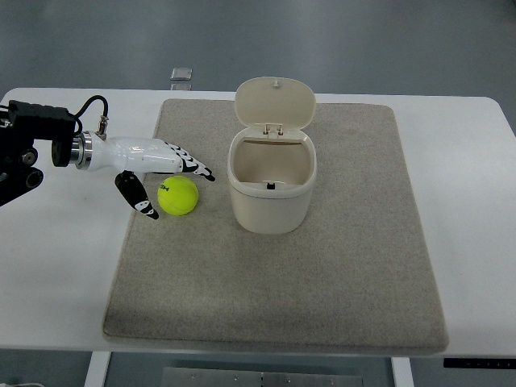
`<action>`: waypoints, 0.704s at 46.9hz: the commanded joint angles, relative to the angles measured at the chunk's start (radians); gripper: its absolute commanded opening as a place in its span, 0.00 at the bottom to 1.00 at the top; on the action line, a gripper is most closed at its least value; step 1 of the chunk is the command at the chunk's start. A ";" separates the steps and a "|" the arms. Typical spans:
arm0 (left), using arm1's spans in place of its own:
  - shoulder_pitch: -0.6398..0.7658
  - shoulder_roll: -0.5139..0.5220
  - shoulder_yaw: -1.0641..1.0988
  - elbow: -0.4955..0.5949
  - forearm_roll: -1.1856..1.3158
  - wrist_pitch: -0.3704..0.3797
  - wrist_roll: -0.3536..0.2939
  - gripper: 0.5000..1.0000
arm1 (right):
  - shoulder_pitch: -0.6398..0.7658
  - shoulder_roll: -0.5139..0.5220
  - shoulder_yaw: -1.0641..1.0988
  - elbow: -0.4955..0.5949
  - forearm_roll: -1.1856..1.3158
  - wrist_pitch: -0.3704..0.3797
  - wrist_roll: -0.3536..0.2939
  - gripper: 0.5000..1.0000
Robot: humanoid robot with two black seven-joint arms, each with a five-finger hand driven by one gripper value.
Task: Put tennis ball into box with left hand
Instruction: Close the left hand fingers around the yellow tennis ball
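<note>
Yellow tennis ball [178,196] at rest on the grey mat [274,282], left of the cream box [272,181] and apart from it, lid [274,101] tipped up and back, mouth open to the top. Left robot hand [165,179] just beside the ball on its left and far side, fingers spread above it and thumb down along the left, nothing yet gripped. Best done, by the look of it, with fingers closed evenly round the ball's widest part to keep it from rolling right, then lifted clear of the box rim before release over the opening. Raised lid no bar to an approach from the left; the near-left wall of the box the one thing to clear. White counter [468,201] beneath the mat; small grey square [182,75] beyond the far edge; right arm out of view.
</note>
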 commanded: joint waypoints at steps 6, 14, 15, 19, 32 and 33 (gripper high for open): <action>0.003 -0.008 0.000 0.000 0.046 0.000 0.002 0.87 | 0.000 0.000 0.000 0.000 0.000 0.000 0.000 0.80; 0.005 -0.012 0.000 0.008 0.046 0.001 0.003 0.86 | 0.000 0.000 0.000 0.000 0.000 0.000 0.000 0.80; 0.005 -0.012 0.000 0.008 0.046 0.001 0.003 0.85 | 0.000 0.000 0.000 0.000 0.000 0.000 0.000 0.80; 0.005 -0.012 0.000 0.009 0.048 0.001 0.003 0.80 | 0.000 0.000 0.000 0.000 0.000 0.000 0.000 0.80; 0.006 -0.014 0.000 0.009 0.048 0.021 0.003 0.71 | 0.000 0.000 0.000 0.000 0.000 0.000 0.000 0.80; 0.006 -0.014 0.000 0.009 0.049 0.024 0.003 0.71 | 0.000 0.000 0.000 0.000 0.000 0.000 0.000 0.80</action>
